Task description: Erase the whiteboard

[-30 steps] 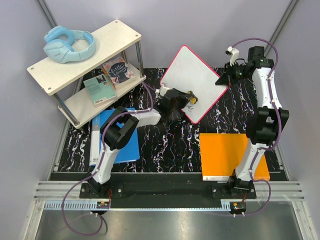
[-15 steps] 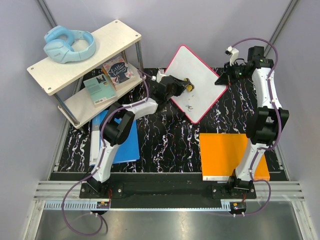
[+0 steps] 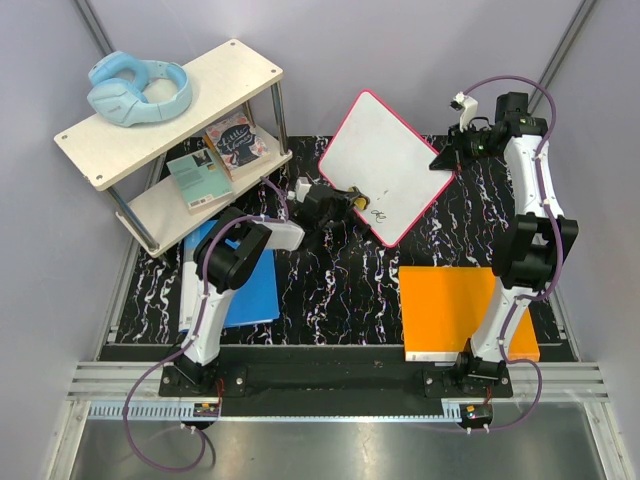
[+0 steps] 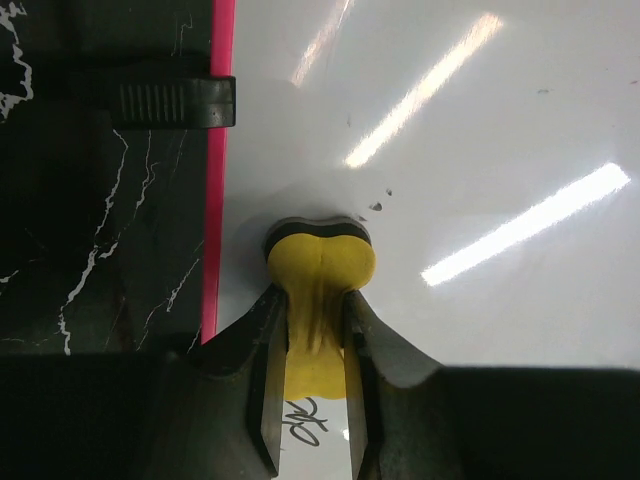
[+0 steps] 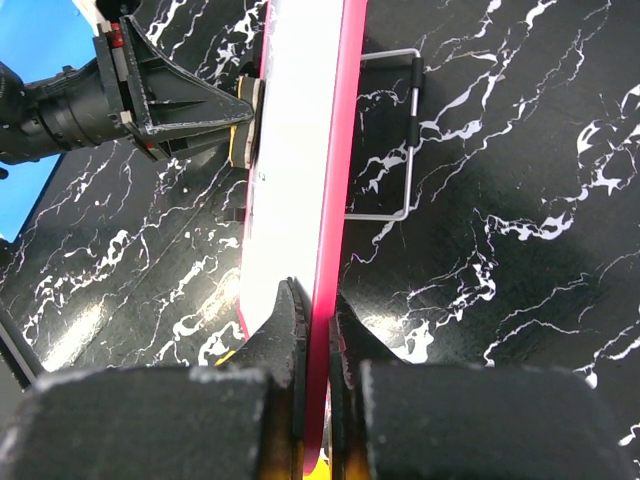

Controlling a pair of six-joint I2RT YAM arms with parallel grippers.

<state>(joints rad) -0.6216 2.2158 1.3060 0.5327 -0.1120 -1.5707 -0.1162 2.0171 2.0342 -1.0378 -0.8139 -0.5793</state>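
1. Nearest the arm bases in the top view, an orange board (image 3: 455, 305) lies flat on the right of the black marbled table (image 3: 350, 290). A blue folder (image 3: 250, 295) lies on the left, partly under the left arm.
2. Mid-table, the left gripper (image 3: 345, 200) pinches a yellow eraser (image 3: 357, 197) and holds it at the lower left edge of the whiteboard (image 3: 385, 150).
3. The whiteboard stands as a diamond at the centre back. A small patch of black handwriting (image 3: 378, 213) sits near its lower corner, just beside the eraser.
4. The right gripper (image 3: 447, 158) clamps the board's right corner.
5. At the far left, the two-level shelf (image 3: 250, 65) carries two books (image 3: 218, 155) on its lower level and pale blue headphones (image 3: 138, 88) on top.
6. The left wrist view shows the eraser's dark pad pressed against the white face, with the fingers (image 4: 262, 350) squeezing its narrow yellow waist.
7. Only the right wrist view shows the board edge-on, its pink frame between the closed fingers (image 5: 288, 320), with a wire bracket (image 5: 398, 140) behind it.
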